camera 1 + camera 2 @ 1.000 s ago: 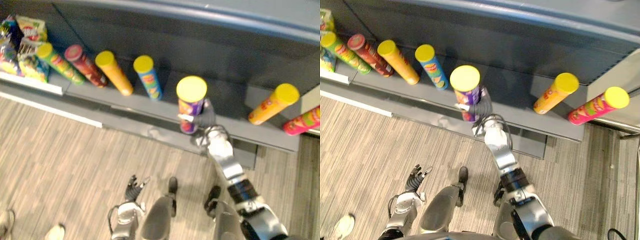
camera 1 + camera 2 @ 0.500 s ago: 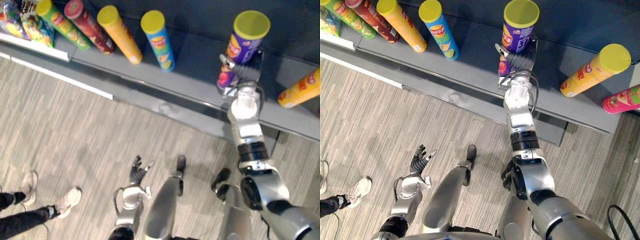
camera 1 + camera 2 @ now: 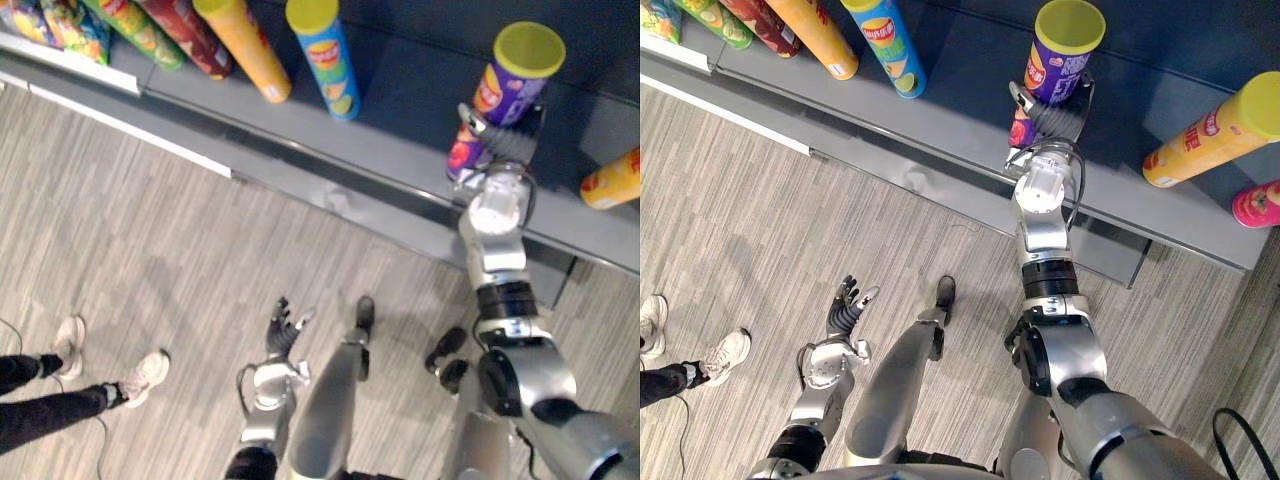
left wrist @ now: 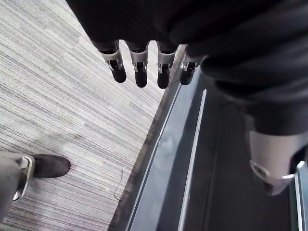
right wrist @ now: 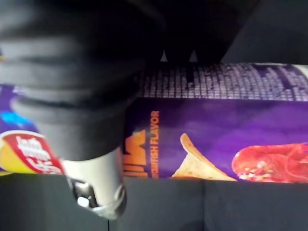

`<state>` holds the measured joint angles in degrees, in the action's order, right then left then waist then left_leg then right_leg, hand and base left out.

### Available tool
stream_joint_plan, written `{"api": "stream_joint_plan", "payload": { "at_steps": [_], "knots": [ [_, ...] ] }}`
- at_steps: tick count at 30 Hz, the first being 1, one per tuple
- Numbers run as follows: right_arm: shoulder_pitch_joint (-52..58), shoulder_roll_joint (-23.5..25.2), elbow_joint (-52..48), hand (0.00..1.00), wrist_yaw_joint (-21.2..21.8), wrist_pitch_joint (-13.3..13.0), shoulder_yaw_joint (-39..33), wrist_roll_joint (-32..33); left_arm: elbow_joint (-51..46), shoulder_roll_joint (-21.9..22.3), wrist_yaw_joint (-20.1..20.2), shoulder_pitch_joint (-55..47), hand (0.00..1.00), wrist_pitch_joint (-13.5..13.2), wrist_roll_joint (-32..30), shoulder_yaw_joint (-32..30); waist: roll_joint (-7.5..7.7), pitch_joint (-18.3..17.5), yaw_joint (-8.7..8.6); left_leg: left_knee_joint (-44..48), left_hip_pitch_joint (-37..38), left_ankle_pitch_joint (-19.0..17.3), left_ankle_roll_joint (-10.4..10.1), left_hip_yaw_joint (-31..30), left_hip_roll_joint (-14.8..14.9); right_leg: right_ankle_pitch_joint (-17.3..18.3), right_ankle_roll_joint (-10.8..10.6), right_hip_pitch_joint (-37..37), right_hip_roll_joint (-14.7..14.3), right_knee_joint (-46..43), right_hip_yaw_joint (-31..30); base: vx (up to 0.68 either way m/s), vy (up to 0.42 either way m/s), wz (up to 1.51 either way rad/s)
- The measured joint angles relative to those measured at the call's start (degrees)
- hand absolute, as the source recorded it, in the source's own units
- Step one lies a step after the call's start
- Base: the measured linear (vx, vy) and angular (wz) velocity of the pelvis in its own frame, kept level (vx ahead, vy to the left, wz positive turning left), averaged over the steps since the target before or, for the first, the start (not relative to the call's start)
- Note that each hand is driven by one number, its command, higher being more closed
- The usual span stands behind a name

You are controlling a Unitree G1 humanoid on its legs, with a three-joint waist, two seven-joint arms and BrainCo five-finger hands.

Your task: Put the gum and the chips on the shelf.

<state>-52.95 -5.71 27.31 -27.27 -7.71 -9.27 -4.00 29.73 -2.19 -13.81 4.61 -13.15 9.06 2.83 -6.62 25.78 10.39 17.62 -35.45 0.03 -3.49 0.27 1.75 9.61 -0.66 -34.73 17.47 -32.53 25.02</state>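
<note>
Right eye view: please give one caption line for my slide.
Right hand grips the purple chips can standing on the grey shelf; left hand hangs open over the floor.

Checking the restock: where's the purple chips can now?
In the eye views the purple can stands on the grey shelf, right of centre, gripped by the right hand, between the blue can and the orange can.

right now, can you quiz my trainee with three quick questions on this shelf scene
1. True or false: the right hand is curled round the purple chips can.
2. The left hand is: A) shut on gum B) open and empty C) shut on a bag.
3. What colour is the body of the neighbouring can on the shelf, on the purple one's left side?
Key: 1 true; 2 B; 3 blue.
</note>
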Motion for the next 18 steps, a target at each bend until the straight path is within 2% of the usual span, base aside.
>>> {"api": "stream_joint_plan", "payload": {
  "at_steps": [5, 14, 18],
  "knots": [
    [-0.6, -0.2, 0.4, 1.00, -0.2, 0.0, -1.7, 0.1, -0.3, 0.0, -0.5, 0.3, 0.00, -0.1, 2.0, 0.1, -0.27, 0.3, 0.57, 0.5, -1.2, 0.0, 0.0, 0.0, 0.1, 0.6, 0.1, -0.4, 0.6, -0.8, 1.1, 0.01, -0.030, 0.11],
    [-8.7, -1.4, 2.5, 1.00, -2.3, 0.0, -2.2, 1.4, -2.6, 1.2, -1.1, 0.7, 0.00, -0.2, 2.1, 0.1, -0.40, 0.3, 0.89, 0.7, -4.3, 1.2, 0.3, 0.1, -0.3, 1.3, 0.1, -2.9, 2.5, -2.8, 2.8, 0.02, -0.022, 0.13],
    [-9.0, -1.6, 2.6, 1.00, -2.7, 0.0, -3.3, 2.5, -3.1, 2.2, -1.2, 0.7, 0.00, -0.2, 5.8, 0.1, -0.40, 0.3, 1.01, 0.7, -4.8, 1.3, 0.3, 0.2, -0.3, 1.9, 0.0, -3.1, 2.9, -3.4, 3.4, 0.01, -0.035, 0.09]
  ]
}}
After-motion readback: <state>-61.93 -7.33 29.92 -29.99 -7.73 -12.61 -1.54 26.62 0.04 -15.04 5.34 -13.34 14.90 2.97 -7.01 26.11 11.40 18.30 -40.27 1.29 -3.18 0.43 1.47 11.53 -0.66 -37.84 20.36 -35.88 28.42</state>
